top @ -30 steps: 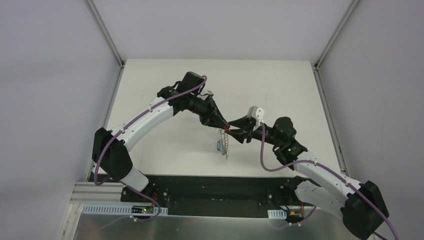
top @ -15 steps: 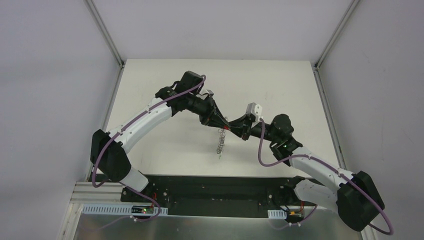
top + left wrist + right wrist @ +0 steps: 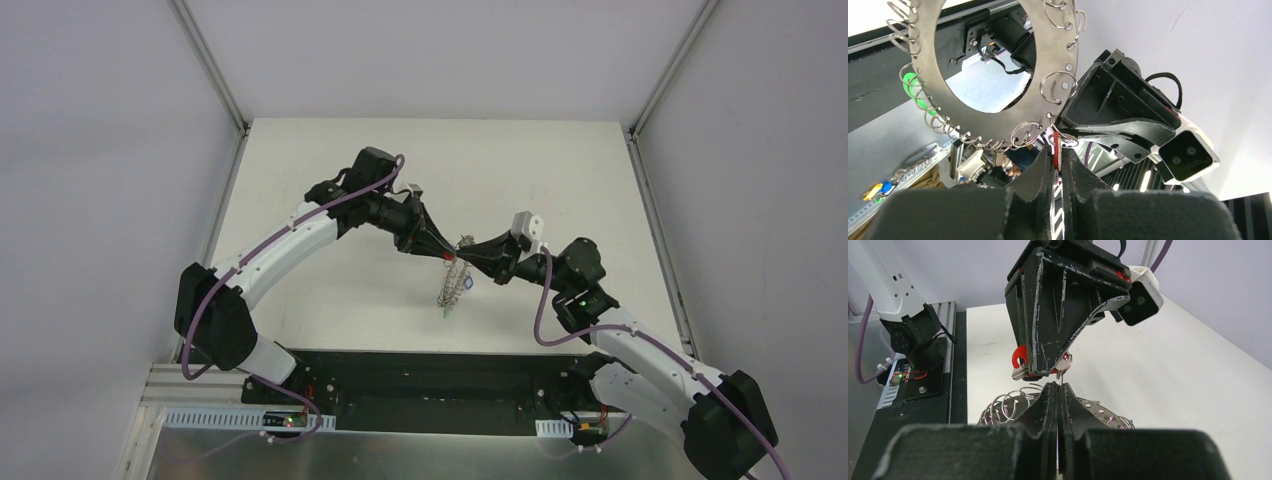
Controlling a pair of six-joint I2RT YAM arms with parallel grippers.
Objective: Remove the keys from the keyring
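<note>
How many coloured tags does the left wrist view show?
4: green tag beside keyring, red tag in left claw, blue tag and yellow tag lower-left; others possibly hidden.

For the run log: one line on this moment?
left claw: shut on red-tagged key | right claw: shut on keyring | keyring: aloft between claws

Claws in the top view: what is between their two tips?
A small wire loop on the keyring, pinched by the right claw, joined to the red-tagged key in the left claw; the right wrist view shows it.

keyring (image 3: 1055,50) top cut off in left wrist view; red-tagged key (image 3: 1019,356) mostly hidden.
</note>
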